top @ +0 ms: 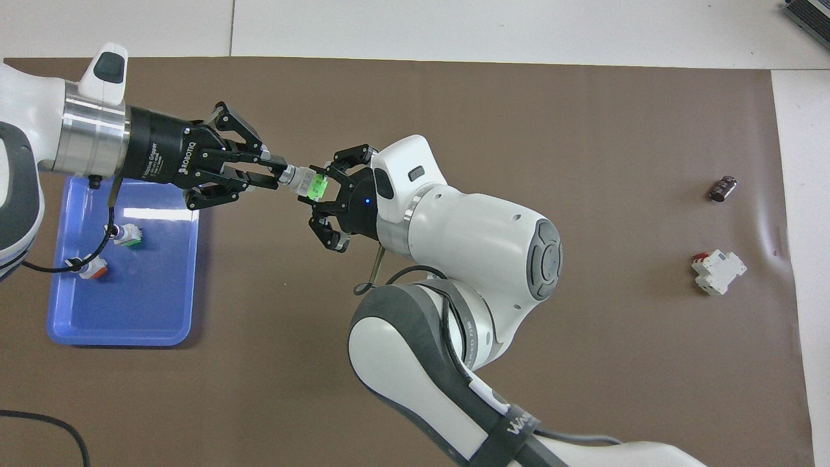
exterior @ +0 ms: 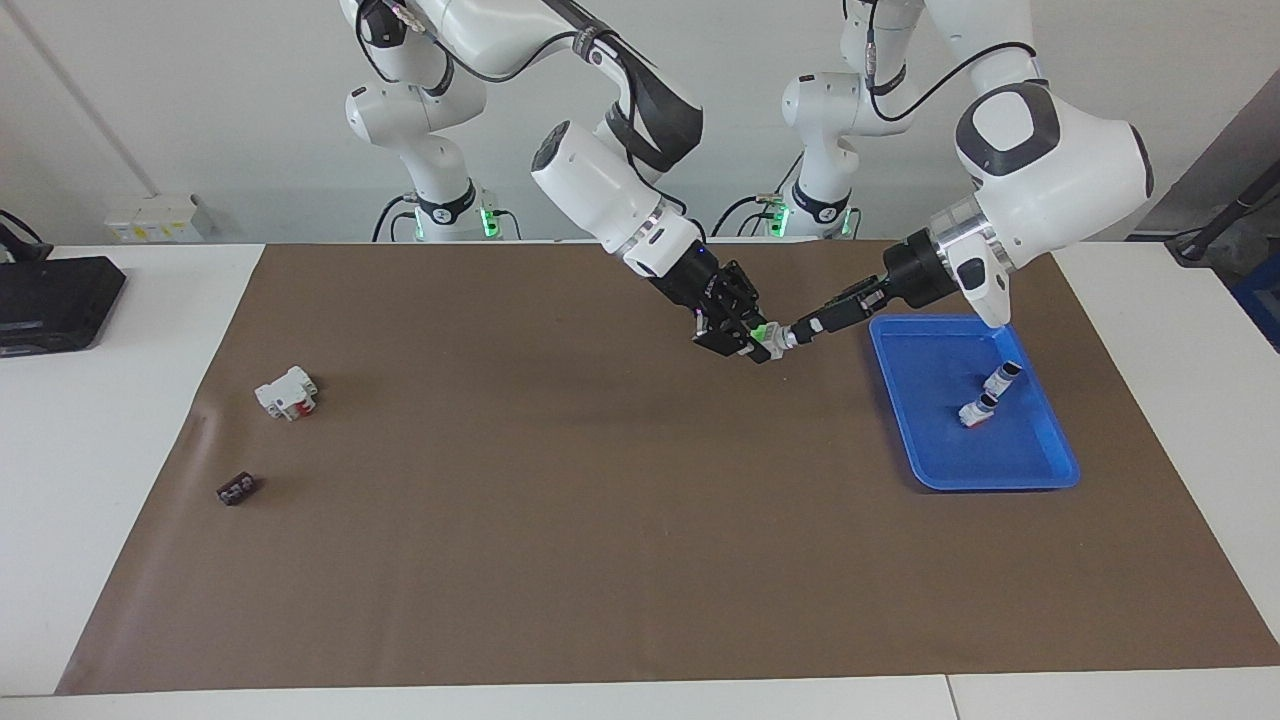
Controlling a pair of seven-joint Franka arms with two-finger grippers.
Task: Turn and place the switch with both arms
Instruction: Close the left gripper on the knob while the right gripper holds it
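The right arm (top: 454, 259) fills the overhead view's middle; the right gripper (top: 321, 194) grips the switch's (top: 306, 184) green end. The left gripper (top: 272, 174), reaching from nine o'clock, pinches the knob end. The switch hangs over the mat (exterior: 600, 520), just beside the tray (exterior: 1050, 470). It lies level, green toward three o'clock. With both grippers on it, it is unlikely to twist or drop.
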